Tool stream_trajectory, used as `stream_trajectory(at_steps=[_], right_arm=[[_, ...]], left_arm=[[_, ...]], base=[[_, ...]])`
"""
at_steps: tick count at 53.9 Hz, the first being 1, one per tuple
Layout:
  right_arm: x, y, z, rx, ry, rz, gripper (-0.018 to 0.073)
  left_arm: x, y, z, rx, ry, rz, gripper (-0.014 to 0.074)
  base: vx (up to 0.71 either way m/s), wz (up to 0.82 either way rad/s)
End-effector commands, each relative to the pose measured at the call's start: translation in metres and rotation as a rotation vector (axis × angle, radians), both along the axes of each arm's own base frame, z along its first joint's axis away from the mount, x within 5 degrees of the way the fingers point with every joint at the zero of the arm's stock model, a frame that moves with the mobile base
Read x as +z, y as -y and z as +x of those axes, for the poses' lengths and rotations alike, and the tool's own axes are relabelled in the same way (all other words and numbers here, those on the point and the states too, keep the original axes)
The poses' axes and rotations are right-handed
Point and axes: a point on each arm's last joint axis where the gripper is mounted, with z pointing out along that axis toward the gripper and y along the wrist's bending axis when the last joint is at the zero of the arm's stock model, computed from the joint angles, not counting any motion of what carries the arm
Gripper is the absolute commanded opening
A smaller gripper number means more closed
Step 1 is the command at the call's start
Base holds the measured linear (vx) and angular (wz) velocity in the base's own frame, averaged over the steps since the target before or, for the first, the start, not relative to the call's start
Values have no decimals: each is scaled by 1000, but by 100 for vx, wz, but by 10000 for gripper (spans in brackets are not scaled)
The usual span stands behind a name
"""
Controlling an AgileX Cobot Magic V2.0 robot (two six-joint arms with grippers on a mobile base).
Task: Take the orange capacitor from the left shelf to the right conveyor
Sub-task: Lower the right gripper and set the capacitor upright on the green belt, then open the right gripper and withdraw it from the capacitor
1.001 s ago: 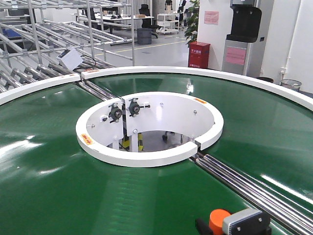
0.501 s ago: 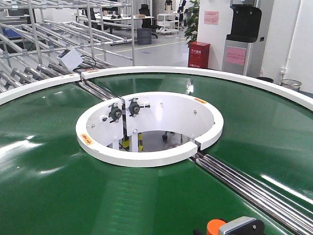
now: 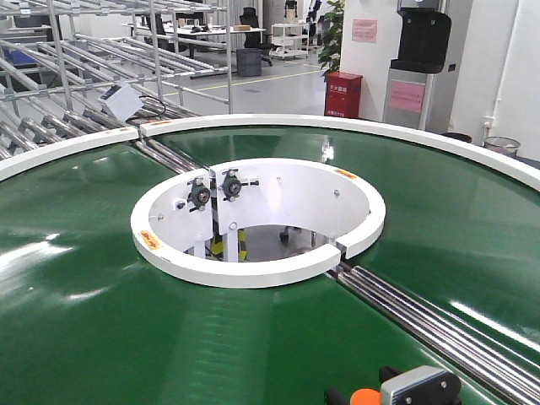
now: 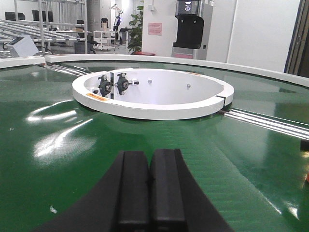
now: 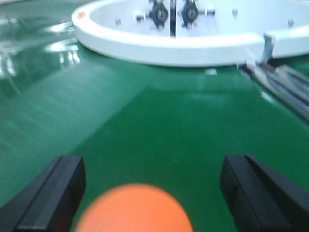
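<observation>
Factory floor with steel roller racks (image 3: 76,76), a red cabinet (image 3: 342,94) and a black wall unit (image 3: 421,38) stretches behind the conveyor (image 3: 101,321), whose glossy dark-green belt curves inside a white rim around a white ring hub (image 3: 253,270). Steel rollers (image 3: 430,325) cross the belt from the hub toward the lower right of the front view, and two black bearing mounts (image 3: 215,190) sit on the hub's inner wall.

At the bottom edge of the front view, the orange capacitor (image 3: 365,396) shows only its rounded top, just beside a grey housing (image 3: 420,386) of the right arm. From the right wrist camera, the capacitor (image 5: 134,209) appears as a blurred orange top low in the frame, between the two black fingers (image 5: 53,186) of the right gripper (image 5: 152,188). Those fingers stand wide apart, released, with green belt visible on either side of the capacitor and no contact seen. Its base is out of view, so whether it rests on the belt cannot be told.

The left gripper (image 4: 148,186) hangs low over the belt facing the hub, its two black pads (image 4: 133,186) pressed flat together, clenched on nothing.
</observation>
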Motion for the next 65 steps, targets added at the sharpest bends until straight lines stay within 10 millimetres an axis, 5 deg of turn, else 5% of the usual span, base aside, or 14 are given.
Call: stream_trajectory(at_steps=[1,17,32,51,65], right_arm=[[48,-3,0,37,255,95,618],[130,4,-32,81,370,83,513],[167,33,-97,14,64,15,-8],[183,78,-161,-223,-33,25,-12],[190,83,-174,-228,22,52,-12]], left_arm=[[18,-1,-2,-4,111,-37,-6],[18,-1,-2,-4,111,-37,-6],[18,-1,-2,-4,111,-37,-6],[18,-1,-2,-4,111,-37,-6],[18,-1,-2,-4,111,-37,-6]], base=[[0,0],[0,0],[0,0],[0,0],[0,0]])
